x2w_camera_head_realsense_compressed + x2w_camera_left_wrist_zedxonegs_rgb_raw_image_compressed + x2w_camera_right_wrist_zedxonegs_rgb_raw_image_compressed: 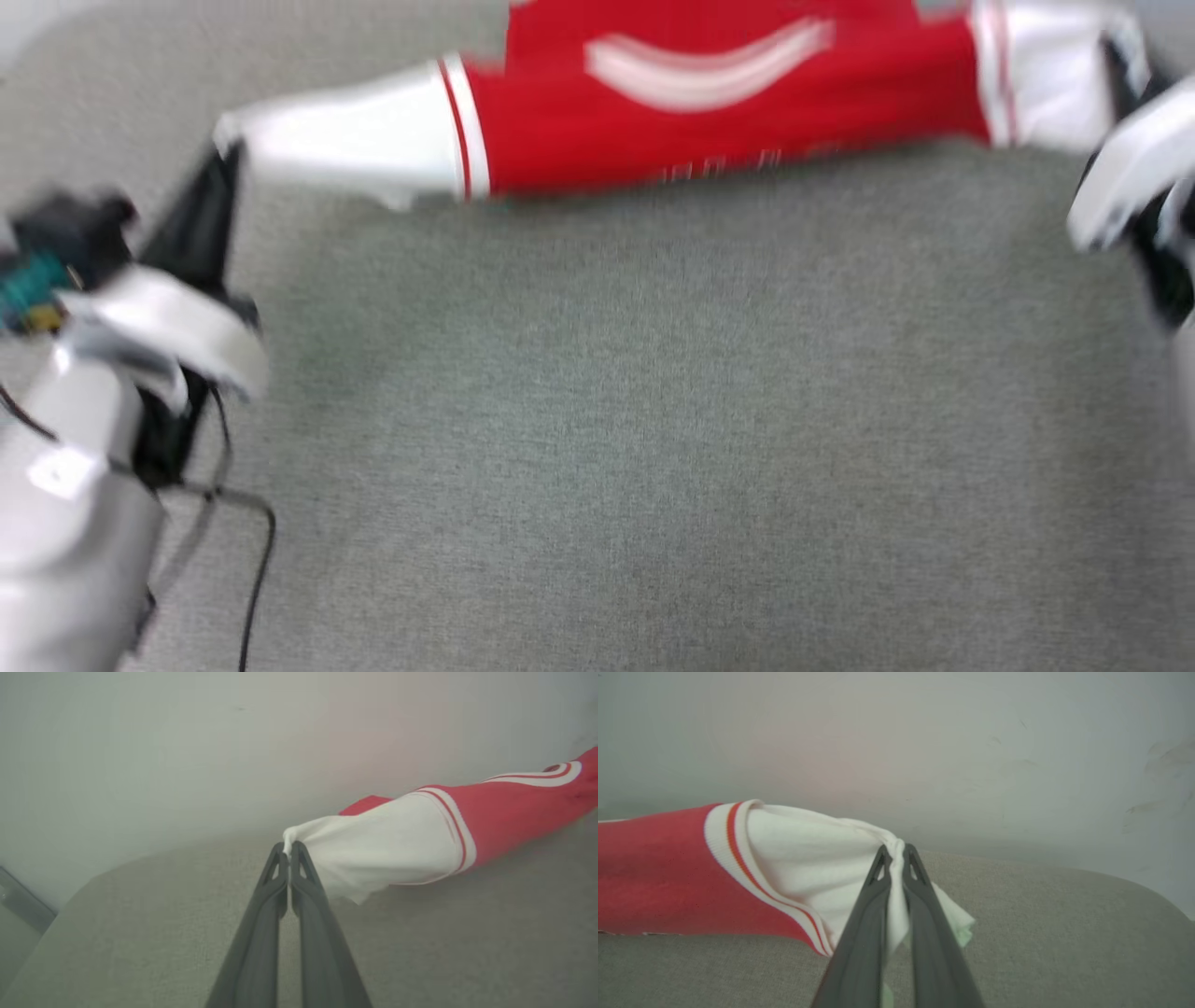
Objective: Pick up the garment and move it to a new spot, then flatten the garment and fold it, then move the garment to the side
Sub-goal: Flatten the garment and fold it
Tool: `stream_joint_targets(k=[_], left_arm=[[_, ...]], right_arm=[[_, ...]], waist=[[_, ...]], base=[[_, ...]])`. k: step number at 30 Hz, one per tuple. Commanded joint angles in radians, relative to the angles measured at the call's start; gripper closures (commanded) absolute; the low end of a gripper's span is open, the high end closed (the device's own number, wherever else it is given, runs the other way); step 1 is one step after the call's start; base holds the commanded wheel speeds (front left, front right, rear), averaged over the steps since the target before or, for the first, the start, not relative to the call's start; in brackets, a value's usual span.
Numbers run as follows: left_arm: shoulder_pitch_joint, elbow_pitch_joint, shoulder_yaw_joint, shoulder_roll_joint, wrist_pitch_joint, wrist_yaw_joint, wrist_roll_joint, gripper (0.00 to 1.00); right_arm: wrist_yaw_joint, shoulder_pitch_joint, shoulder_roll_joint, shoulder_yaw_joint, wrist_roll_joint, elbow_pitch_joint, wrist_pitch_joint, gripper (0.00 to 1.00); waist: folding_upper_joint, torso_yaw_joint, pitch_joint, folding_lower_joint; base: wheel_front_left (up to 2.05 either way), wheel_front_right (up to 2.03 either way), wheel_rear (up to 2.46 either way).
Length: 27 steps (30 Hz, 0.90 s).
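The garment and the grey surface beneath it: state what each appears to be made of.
The garment: soft knit cloth, probably cotton or polyester jersey, matte; it gathers into fine creases where the right tool pinches the white sleeve. The grey surface: likely woven upholstery-type fabric, matte, with a fine speckled weave; what lies under it cannot be told.

On my feed the garment [747,131] is bright red in the body with white sleeves, each seam trimmed in white with a thin red stripe, plus a curved white band across the red. The left tool [289,848] and right tool [896,850] are dark grey. The surface [597,420] is heathered grey-green, the wall [140,742] pale grey.
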Motion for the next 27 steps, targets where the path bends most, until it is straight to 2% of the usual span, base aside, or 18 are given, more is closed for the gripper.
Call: stream_joint_targets(k=[1,5,7,10,15,27], left_arm=[[0.048,-0.011,0.001,-0.002,-0.002,0.005,-0.002,1.0],[0.21,-0.035,-0.021,-0.013,0.011,0.008,-0.026,1.0],[0.278,-0.052,-0.036,-0.007,0.028,0.01,-0.032,1.0],[0.38,-0.085,-0.058,0.004,0.061,0.016,-0.044,1.0],[0.521,-0.15,-0.076,0.025,0.103,0.039,-0.061,1.0],[0.791,-0.308,-0.081,0.089,0.17,0.107,-0.111,1.0]], right_arm=[[-0.002,0.052,-0.007,0.017,0.035,-0.018,0.0,1.0],[-0.002,0.222,-0.037,0.103,0.142,-0.088,0.031,1.0],[-0.001,0.305,-0.067,0.177,0.173,-0.137,0.05,1.0],[-0.002,0.408,-0.105,0.228,0.254,-0.205,0.072,1.0],[-0.002,0.559,-0.179,0.314,0.325,-0.311,0.099,1.0],[-0.002,0.863,-0.286,0.347,0.499,-0.49,0.219,1.0]], waist=[[0.0,0.003,-0.072,0.0002],[0.0,0.004,-0.134,0.0002],[0.0,0.007,-0.161,0.0002],[0.0,0.006,-0.198,0.0002],[0.0,0.003,-0.259,0.0002],[0.0,0.01,-0.357,0.0002]], base=[[0.0,0.0,0.0],[0.0,0.0,0.0],[0.0,0.0,0.0],[0.0,0.0,0.0],[0.0,0.0,0.0],[0.0,0.0,0.0]])
